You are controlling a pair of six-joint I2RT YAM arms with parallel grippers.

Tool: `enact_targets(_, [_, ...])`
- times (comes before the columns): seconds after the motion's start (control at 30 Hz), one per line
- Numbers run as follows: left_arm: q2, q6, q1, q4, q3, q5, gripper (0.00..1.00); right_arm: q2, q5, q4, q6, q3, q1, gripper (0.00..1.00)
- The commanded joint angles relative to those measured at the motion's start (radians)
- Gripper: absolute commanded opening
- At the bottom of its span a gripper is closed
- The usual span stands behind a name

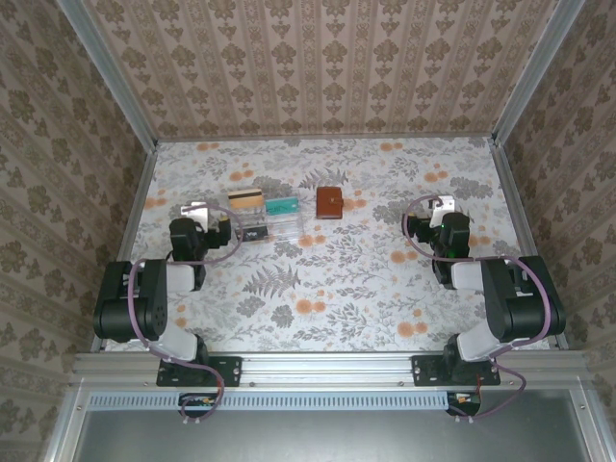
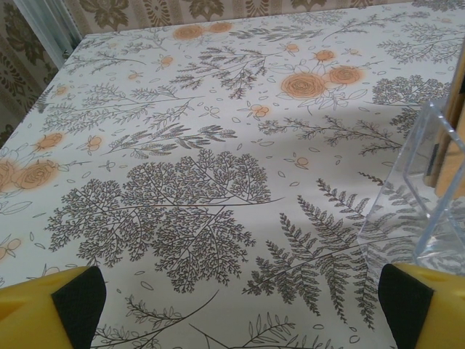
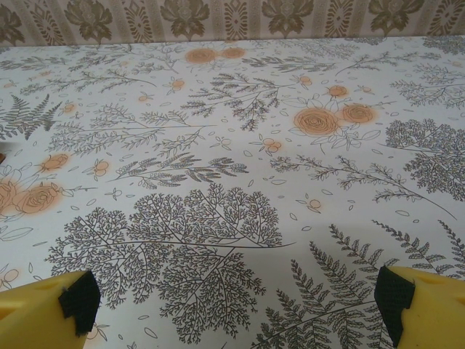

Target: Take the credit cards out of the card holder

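Card holder (image 1: 329, 202): closed, flat on table (image 1: 366, 289), far centre; your top view places it. Clear box (image 1: 267, 220) just left, holding tan card (image 1: 245, 199) and teal card (image 1: 280, 206); left wrist view catches its corner. Left gripper (image 2: 240, 313), right gripper (image 3: 238, 313): jaws spread wide, nothing held.
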State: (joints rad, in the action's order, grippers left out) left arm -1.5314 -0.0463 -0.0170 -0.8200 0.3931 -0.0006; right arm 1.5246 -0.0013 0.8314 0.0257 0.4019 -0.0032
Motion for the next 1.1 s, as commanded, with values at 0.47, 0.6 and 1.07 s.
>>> enact_targets(0.47, [0.578, 0.495, 0.047, 1.086, 0.398, -0.118, 1.00, -0.448, 0.202, -0.814, 0.421, 0.306, -0.016, 1.00])
enact_targets(0.6, [0.606, 0.534, 0.042, 1.182, 0.450, -0.061, 1.00, -0.452, 0.070, -0.817, 0.476, 0.350, -0.021, 1.00])
enact_targets(1.07, [0.505, 0.566, -0.170, 1.355, 0.547, -0.064, 1.00, 0.042, 0.175, -1.095, 0.378, 0.783, 0.362, 1.00])
